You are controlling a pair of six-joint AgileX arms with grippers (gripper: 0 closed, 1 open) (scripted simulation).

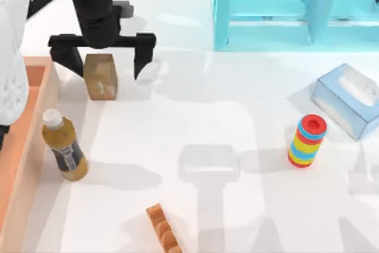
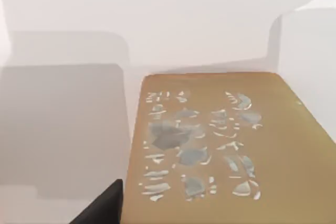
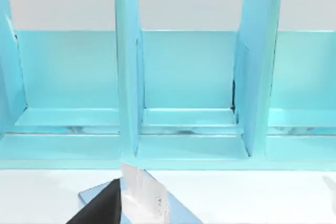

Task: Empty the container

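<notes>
The container (image 1: 23, 197), a shallow orange-brown wooden tray, lies along the table's left edge, and a white arm segment hides part of it. A bottle (image 1: 64, 146) of brown liquid with a white cap stands on the white table just right of the tray's wall. My left gripper (image 1: 104, 57) hangs open at the back left, its black fingers straddling a small tan cardboard box (image 1: 99, 76) without touching it. The left wrist view looks down on the cardboard box top (image 2: 231, 150). One dark finger (image 3: 102, 211) of my right gripper shows in the right wrist view.
A turquoise shelf unit (image 1: 284, 10) stands at the back right, also seen as the shelf unit (image 3: 184, 77) from the right wrist. A pale blue tissue box (image 1: 346, 99) and a striped ring stack (image 1: 308, 140) sit on the right. An orange ridged piece (image 1: 163, 229) lies at the front.
</notes>
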